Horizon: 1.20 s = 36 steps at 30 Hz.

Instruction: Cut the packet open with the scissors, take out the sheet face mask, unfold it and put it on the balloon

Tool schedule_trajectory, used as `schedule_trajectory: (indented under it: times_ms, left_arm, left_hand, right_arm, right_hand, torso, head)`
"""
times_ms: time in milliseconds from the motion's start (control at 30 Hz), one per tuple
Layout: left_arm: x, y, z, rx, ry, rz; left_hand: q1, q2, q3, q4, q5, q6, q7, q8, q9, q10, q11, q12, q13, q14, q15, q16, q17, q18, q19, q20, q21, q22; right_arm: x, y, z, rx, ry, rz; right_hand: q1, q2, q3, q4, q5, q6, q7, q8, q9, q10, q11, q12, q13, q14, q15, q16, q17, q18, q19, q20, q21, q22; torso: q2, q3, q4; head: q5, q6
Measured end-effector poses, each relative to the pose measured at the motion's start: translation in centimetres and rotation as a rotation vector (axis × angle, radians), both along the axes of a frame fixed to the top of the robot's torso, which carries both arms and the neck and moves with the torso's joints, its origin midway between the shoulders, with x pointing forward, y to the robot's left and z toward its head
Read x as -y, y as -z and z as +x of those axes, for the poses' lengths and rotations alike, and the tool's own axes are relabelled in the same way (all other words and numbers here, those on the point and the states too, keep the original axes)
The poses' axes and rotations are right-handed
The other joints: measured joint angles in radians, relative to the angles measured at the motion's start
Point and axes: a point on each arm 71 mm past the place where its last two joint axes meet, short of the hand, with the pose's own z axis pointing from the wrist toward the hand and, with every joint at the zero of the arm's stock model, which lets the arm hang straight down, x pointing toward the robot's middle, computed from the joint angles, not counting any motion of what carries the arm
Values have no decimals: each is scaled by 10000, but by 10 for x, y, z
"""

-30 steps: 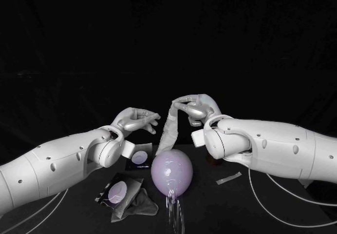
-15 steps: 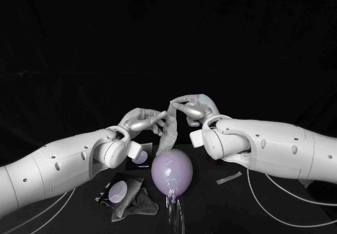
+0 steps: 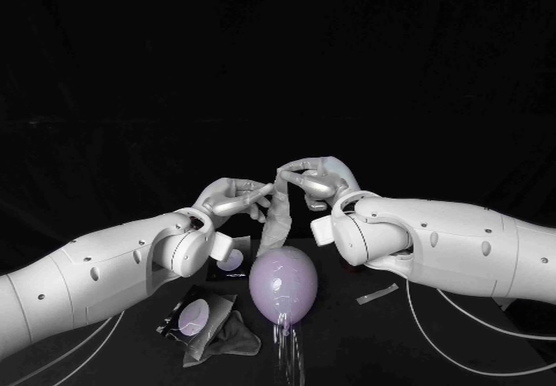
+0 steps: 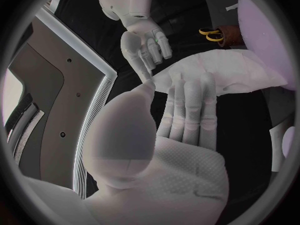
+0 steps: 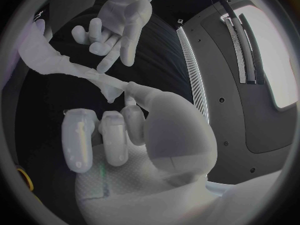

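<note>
— The right hand [image 3: 311, 178]?
— It pinches the mask [image 3: 275, 221] by its top; the folded strip hangs down to the balloon [image 3: 284, 281]. The left hand [image 3: 235, 198] touches its edge; grip, cannot tell.
— Progress?
— The packet [image 3: 194, 315] lies emptied; 2 steps remain: unfolding, placing.

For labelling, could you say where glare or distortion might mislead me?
Head view: glare streaks the glossy purple balloon. Left wrist view: fisheye swells the silver left hand. Right wrist view: the silver right hand pinching the white sheet mask looms.
</note>
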Motion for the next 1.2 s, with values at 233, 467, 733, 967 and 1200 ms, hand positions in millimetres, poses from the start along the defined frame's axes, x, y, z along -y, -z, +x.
schedule_trajectory:
  times_ms: [233, 467, 733, 967, 1200]
  left_arm:
    - [-4, 1, 3, 101, -391, 246]
    - [-5, 1, 4, 206, -624, 513]
    - [-3, 1, 4, 266, -658, 712]
    - [-1, 1, 3, 332, -578, 792]
    - [2, 0, 2, 402, -508, 805]
  left_hand:
    - [372, -41, -301, -23, 0, -218, 180, 282, 211, -346, 180, 145, 118, -127, 125, 0, 47, -63, -223, 73, 124, 122]
    - [587, 26, -653, 32, 0, -395, 217, 770, 530, -564, 193, 405, 295, -166, 164, -1, 81, -73, -374, 124, 223, 203]
    - [639, 79, -788, 62, 0, -485, 201, 950, 652, -635, 192, 484, 342, -167, 165, -1, 94, -77, -410, 161, 269, 239]
    - [639, 79, -1093, 114, 0, -486, 201, 1251, 791, -635, 192, 549, 388, -168, 166, -2, 119, -82, -482, 161, 317, 278]
    - [580, 267, -1270, 103, 0, -334, 49, 1511, 893, -539, 96, 666, 434, -159, 157, 57, 187, -143, -519, 126, 455, 344]
  right_arm:
    - [-2, 0, -2, 2, -78, 14]
    - [-4, 0, -2, 9, -137, 24]
    - [-7, 0, -3, 14, -213, 32]
    - [-10, 0, -2, 18, -263, 32]
    - [-11, 0, -2, 11, -275, 24]
  right_hand:
    - [0, -1, 0, -1, -19, -3, -2, 0, 0, -1, 0, -6, 0, 0, 0, -1, 2, 1, -1, 0, -3, -5]
    - [0, -2, -1, -2, -35, -6, -4, 0, 0, -16, 15, -12, -2, 0, 1, -18, 8, 0, -1, 1, -19, -4]
    - [-2, -1, -3, -2, -25, -16, 3, 0, 0, 20, -22, -14, -7, 0, 1, -21, 8, 0, -2, 2, -19, 1]
    - [-6, 2, -5, -2, 8, -28, 0, 0, 0, 20, -22, -19, -4, 0, 1, -44, 0, 0, -2, 2, -20, 3]
    - [-44, 39, 11, -40, 7, -56, 4, 1, 1, 18, -21, -37, 2, 0, 1, -8, -1, 0, -3, 3, -21, 1]
  torso:
    - [-2, 0, 4]
    - [0, -6, 6]
    - [1, -3, 2]
    - [0, 0, 1]
    - [1, 0, -1]
  head:
    - [0, 9]
    - [12, 2]
    - [24, -16]
    - [27, -24]
    - [33, -34]
